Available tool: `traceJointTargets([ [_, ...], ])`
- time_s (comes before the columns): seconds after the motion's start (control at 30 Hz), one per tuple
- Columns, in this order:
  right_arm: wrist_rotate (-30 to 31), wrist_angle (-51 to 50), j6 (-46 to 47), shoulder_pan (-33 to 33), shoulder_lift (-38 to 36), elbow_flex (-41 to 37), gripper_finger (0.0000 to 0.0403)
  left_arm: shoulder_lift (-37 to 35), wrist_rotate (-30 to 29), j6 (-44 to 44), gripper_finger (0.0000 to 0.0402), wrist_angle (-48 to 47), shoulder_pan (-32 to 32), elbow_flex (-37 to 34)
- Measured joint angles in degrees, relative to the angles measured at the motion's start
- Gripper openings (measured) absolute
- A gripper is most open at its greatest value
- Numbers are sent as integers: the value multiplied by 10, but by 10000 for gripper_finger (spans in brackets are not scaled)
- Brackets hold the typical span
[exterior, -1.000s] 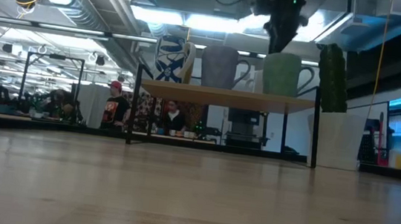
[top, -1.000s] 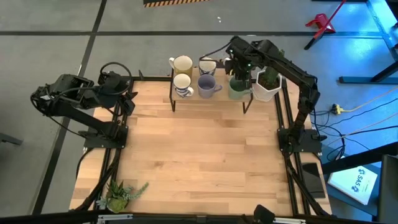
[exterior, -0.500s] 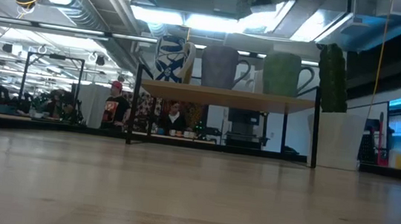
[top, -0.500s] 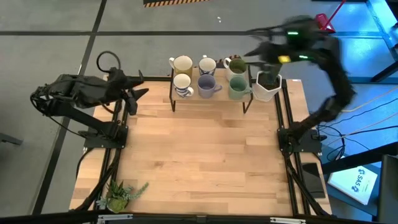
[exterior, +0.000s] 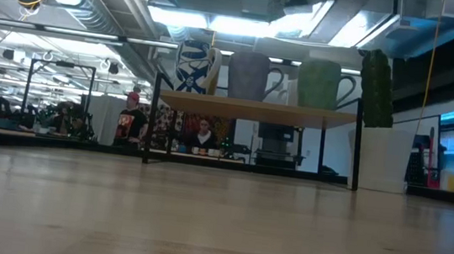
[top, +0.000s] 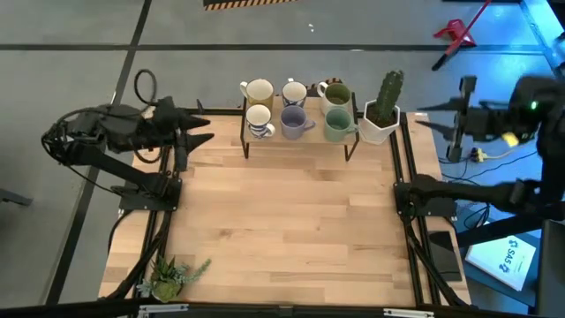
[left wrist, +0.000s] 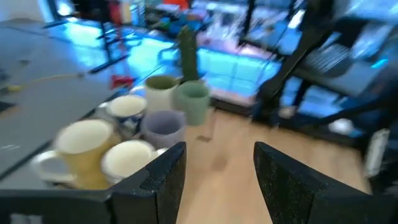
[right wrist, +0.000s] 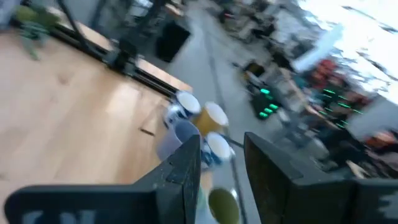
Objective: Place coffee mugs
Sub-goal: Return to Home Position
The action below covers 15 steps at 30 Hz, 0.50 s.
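Six coffee mugs stand on a small black-framed rack [exterior: 254, 106] at the table's far edge. The far row holds a yellow mug [top: 259, 91], a white one with blue [top: 293, 92] and an olive-cream one [top: 335, 92]. The near row holds a white mug [top: 259, 117], a purple one [top: 294, 121] and a green one [top: 336, 124]. My left gripper [top: 201, 130] hangs open just left of the rack, pointing at the mugs [left wrist: 127, 155]. My right gripper [top: 425, 118] hovers open beyond the table's right edge, right of the cactus pot, nothing between its fingers [right wrist: 222, 163].
A white pot with a cactus [top: 381, 110] stands right of the rack, between it and my right gripper. A small green plant [top: 172, 276] lies at the near left corner. The bare wooden table top [top: 291, 212] spreads in front of the rack. People sit in the room behind [exterior: 200, 137].
My right gripper has swung up and away from above the rack's far right mug toward the table's right edge, past the cactus, tipping from pointing down to nearly level. My left gripper has tipped up toward level beside the rack. The mugs have stayed in place.
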Motion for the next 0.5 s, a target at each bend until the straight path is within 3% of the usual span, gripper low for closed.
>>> traceJointTargets([
  [0.1, 28, 90, 29, 0, -114, -159, 111, -49, 42, -1, 182, 70, 0, -72],
  [0.27, 25, 295, 127, 0, -270, -397, 111, -139, 104, -9, 182, 153, 0, -197],
  [0.5, 21, 394, 237, 0, -409, -600, 111, -249, 137, -16, 182, 247, 0, -343],
])
